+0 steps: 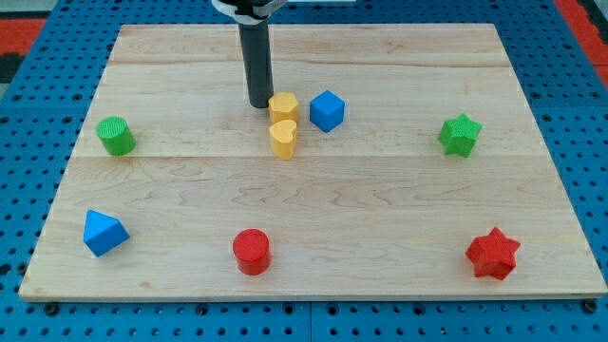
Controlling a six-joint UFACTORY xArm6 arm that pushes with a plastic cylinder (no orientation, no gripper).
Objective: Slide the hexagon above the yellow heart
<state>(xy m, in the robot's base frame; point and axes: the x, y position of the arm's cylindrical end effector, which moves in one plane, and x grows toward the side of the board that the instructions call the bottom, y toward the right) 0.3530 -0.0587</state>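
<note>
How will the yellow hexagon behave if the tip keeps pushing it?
The yellow hexagon looks squat and flat-based, so it should slide, not tip. My tip sits at its left, off-centre, so it may twist. It seems to touch the yellow heart, perhaps nudging it.

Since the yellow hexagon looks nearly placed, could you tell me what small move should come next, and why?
Probably none beyond backing my tip off: the yellow hexagon block already sits directly above the yellow heart block, touching it, with my tip at the hexagon's left.

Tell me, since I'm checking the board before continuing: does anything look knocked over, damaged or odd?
Nothing stands out. The yellow hexagon sits just above the yellow heart, my tip at the hexagon's left.
</note>
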